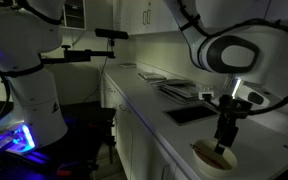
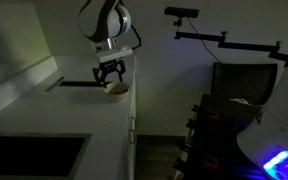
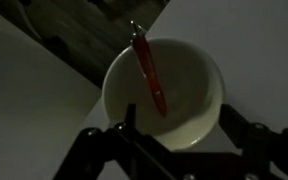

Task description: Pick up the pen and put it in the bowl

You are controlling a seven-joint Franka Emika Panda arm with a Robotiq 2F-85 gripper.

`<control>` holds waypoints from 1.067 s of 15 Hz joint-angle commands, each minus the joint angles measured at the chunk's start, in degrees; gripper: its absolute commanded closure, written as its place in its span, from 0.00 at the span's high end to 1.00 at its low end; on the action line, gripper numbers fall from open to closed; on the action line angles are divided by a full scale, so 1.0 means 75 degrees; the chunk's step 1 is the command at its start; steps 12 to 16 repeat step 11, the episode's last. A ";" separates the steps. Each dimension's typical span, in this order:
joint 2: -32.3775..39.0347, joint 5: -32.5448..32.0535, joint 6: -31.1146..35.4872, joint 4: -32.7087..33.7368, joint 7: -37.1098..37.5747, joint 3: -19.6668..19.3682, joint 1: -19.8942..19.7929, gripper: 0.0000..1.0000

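The red pen [image 3: 150,73] lies slanted inside the off-white bowl [image 3: 199,110], its upper end resting on the far rim. My gripper [image 3: 174,150] hangs open and empty just above the bowl, its dark fingers at the lower edge of the wrist view. In both exterior views the gripper [image 1: 224,130] [image 2: 110,75] is directly over the bowl [image 1: 210,154] [image 2: 117,89], which sits at the edge of the white counter. The pen shows in the first exterior view.
A dark rectangular recess is set into the counter [image 1: 174,130] beside the bowl. Papers or flat items [image 1: 174,90] lie farther along the counter. The counter edge drops off right by the bowl.
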 commanded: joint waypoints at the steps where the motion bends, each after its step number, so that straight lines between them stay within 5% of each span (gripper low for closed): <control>1: -0.0597 -0.0429 0.0190 -0.0572 0.0352 -0.0282 0.0477 1.00; 8: -0.1697 -0.2069 -0.0555 -0.1250 0.1779 -0.0495 0.1229 1.00; 16: -0.1948 -0.2332 -0.0709 -0.1434 0.1918 -0.0329 0.1231 1.00</control>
